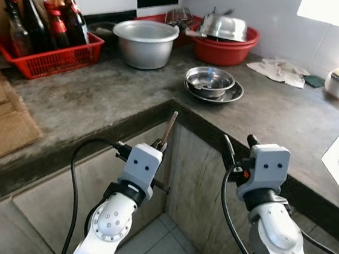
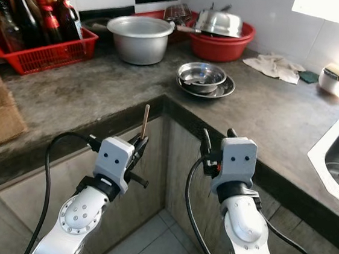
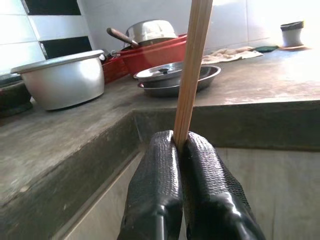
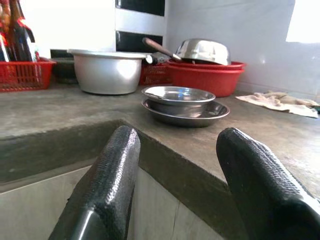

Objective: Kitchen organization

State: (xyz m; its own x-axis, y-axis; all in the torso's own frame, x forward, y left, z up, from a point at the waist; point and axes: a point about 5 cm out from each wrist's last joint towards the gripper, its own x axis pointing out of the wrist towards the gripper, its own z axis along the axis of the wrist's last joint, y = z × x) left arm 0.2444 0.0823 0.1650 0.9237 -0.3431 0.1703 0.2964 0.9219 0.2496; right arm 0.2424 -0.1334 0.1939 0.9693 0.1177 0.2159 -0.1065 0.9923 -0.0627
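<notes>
No readable text, bottle (image 1: pixel 27 12) labels perhaps too blurred

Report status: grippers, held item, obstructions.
Left gripper shut on wooden stick, upright, below counter edge. Right gripper open, empty. Steel bowls on countertop ahead.

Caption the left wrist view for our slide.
Left gripper pinches an upright wooden stick before the steel bowls.
</notes>
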